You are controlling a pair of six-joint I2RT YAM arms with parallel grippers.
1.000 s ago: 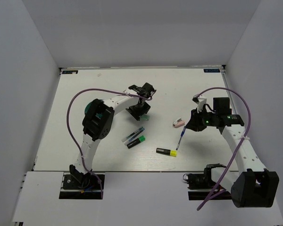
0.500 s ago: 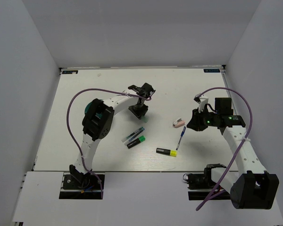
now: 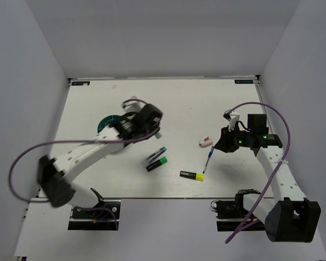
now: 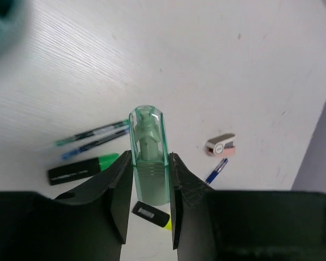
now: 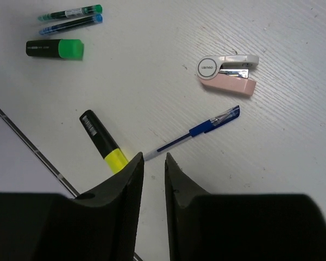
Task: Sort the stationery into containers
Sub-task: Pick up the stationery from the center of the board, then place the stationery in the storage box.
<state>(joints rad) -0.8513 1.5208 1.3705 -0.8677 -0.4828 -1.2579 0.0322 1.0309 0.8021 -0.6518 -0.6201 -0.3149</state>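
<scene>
Clearly translucent mint-green stubby piece (image 4: 148, 157), faceted cap.

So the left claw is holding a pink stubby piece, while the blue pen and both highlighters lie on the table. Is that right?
Not quite. The left gripper holds a mint-green piece, not a pink one; the left wrist view shows it pinched between the jaws. The rest stands: the blue pen, the green highlighter and the yellow highlighter lie on the table.

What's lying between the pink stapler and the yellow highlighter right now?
Only the blue pen; the right wrist view shows it best.
</scene>
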